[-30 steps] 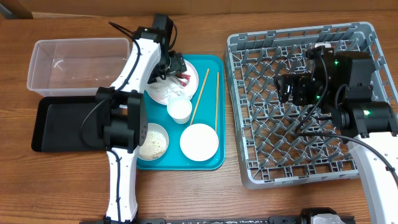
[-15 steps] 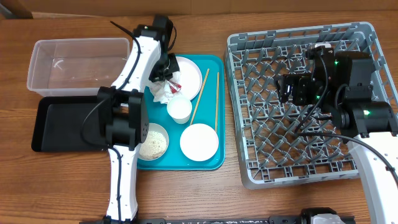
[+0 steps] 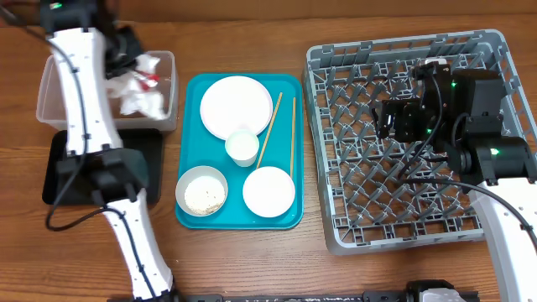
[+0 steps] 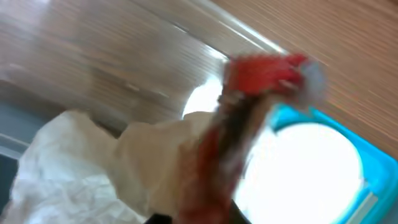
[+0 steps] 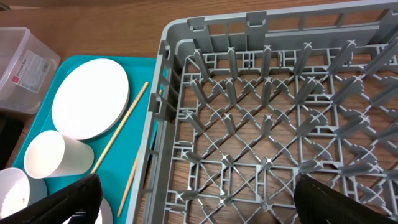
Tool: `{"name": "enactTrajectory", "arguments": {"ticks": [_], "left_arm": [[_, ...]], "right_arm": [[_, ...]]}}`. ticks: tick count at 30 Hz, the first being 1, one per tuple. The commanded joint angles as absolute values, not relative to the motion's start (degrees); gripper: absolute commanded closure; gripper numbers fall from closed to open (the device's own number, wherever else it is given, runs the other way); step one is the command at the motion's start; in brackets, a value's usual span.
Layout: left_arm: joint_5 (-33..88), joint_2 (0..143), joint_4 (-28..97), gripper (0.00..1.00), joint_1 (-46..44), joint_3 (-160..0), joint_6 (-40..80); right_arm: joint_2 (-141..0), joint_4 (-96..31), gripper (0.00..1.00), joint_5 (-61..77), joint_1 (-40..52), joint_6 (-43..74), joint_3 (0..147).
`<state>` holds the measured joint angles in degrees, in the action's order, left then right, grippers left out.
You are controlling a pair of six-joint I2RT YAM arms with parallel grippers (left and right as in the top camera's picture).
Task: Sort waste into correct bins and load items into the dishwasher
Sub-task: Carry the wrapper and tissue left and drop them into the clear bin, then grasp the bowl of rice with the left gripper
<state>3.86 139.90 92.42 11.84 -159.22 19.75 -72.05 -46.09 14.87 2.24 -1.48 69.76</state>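
Observation:
My left gripper (image 3: 132,65) is shut on the waste, a crumpled white napkin (image 3: 138,96) and a red-and-white wrapper (image 3: 149,77), which hang over the right end of the clear tub (image 3: 75,71). The left wrist view is blurred, with the napkin (image 4: 74,162) and wrapper (image 4: 261,71) close to the lens. The black tray (image 3: 59,172) lies in front of the tub. On the teal tray (image 3: 289,218) sit the plate (image 3: 237,106), cup (image 3: 242,148), a bowl of rice (image 3: 202,190), an empty bowl (image 3: 268,191) and two chopsticks (image 3: 269,130). My right gripper (image 5: 205,199) hovers open over the grey dishwasher rack (image 3: 491,50).
The rack's upright pegs (image 5: 267,118) fill its floor under the right gripper. Its left wall (image 5: 163,93) stands close to the teal tray's right edge. Bare wooden table (image 3: 252,260) lies in front of the tray.
The left arm closed on the napkin and wrapper on the plate, then swung left with them to above the clear tub. The plate is now bare. The right arm has not moved.

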Motion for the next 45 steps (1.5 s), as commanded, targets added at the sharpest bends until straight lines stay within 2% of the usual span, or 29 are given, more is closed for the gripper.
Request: {"name": "enactTrajectory", "arguments": {"ticks": [1,2,3,4,5,9,17,24,29,36,42,45], "left_arm": [[4.1,140.7,87.5,0.66,14.4,-153.5,14.5],[4.1,140.7,85.5,0.55,14.8,-152.0,14.3],[4.1,140.7,83.7,0.39,15.0,-150.5,14.3],[4.1,140.7,80.3,0.06,15.2,-147.9,14.3],[4.1,140.7,79.3,0.0,15.1,-147.1,14.3],[5.0,140.4,79.9,0.0,14.9,-148.1,14.3],[11.6,132.0,96.4,0.0,14.2,-159.9,13.6],[12.3,120.6,96.8,0.0,8.0,-157.9,10.1],[10.9,109.2,96.8,0.0,-1.0,-141.9,9.8],[4.8,95.7,96.3,0.0,-12.1,-113.0,15.8],[3.3,90.1,84.3,0.17,-16.6,-88.9,18.2],[1.8,90.3,76.9,0.18,-17.2,-79.6,20.3]], "right_arm": [[-72.1,-45.8,0.0,15.8,2.2,-1.3,71.3],[-72.1,-45.8,0.0,15.8,2.2,-1.3,71.3],[-72.1,-45.8,0.0,15.8,2.2,-1.3,71.3],[-72.1,-45.8,0.0,15.8,2.2,-1.3,71.3],[-72.1,-45.8,0.0,15.8,2.2,-1.3,71.3],[-72.1,-45.8,0.0,15.8,2.2,-1.3,71.3],[-72.1,-45.8,0.0,15.8,2.2,-1.3,71.3],[-72.1,-46.3,0.0,15.8,2.2,-1.3,71.3],[-72.1,-47.8,0.0,15.7,2.2,-1.3,71.3],[-72.1,-47.7,0.0,15.7,2.2,-1.3,71.3],[-72.1,-47.3,0.0,15.7,2.2,-1.3,71.3],[-72.1,-47.2,0.0,15.7,2.2,-1.3,71.3]]}}
